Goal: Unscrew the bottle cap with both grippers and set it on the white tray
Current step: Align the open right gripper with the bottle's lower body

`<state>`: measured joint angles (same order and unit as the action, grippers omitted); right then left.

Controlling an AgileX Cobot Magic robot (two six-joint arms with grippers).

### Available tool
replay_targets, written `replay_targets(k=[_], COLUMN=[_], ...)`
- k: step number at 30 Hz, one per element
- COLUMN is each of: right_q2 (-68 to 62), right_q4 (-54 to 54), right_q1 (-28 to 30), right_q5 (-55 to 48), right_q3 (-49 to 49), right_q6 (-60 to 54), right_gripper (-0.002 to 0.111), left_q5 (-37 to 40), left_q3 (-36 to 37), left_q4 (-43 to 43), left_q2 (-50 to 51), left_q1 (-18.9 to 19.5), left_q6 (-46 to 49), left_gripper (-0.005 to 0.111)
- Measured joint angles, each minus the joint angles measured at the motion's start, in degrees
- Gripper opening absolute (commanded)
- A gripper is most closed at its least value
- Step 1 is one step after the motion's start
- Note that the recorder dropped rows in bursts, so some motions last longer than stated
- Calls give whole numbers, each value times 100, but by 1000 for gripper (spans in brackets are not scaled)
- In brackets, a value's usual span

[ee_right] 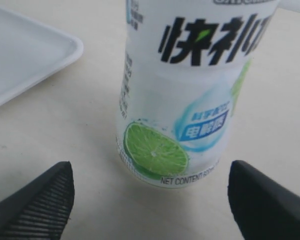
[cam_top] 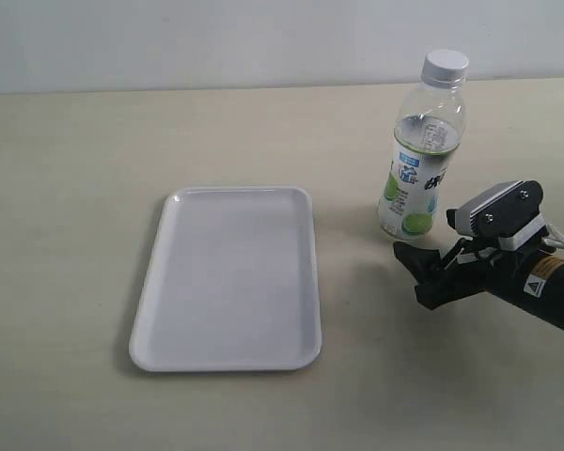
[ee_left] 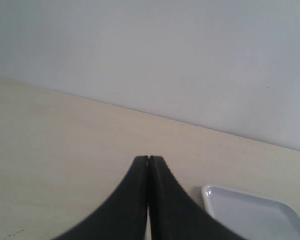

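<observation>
Risk: R fingers (cam_top: pixel 418 272), wide open & empty, sit low by upright bottle (cam_top: pixel 423 160) on surface near white tray (cam_top: pixel 226 282), so an off-centre close may tip it w/ cap (cam_top: pixel 446 66) still on; L fingers (ee_left: pixel 149 170) shut, empty, not yet at cap.

Bright, even light; soft shadows.

One bottle (cam_top: pixel 418 178) — one cap (cam_top: pixel 446 66), one tray (cam_top: pixel 227 282)
</observation>
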<state>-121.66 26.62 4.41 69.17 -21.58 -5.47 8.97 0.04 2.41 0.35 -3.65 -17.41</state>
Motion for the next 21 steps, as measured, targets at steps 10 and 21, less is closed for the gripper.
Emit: replay_targets(k=[10, 21], right_q2=[0, 0], right_q4=[-13, -13], right_q1=[0, 0], right_q5=[0, 0], right_q3=[0, 0], right_q6=[338, 369], right_gripper=[80, 80], left_q5=[0, 0], left_q3=[0, 0], left_q4=[0, 0], left_q2=[0, 0], left_q1=[0, 0], left_q6=[0, 0], left_gripper=[2, 2])
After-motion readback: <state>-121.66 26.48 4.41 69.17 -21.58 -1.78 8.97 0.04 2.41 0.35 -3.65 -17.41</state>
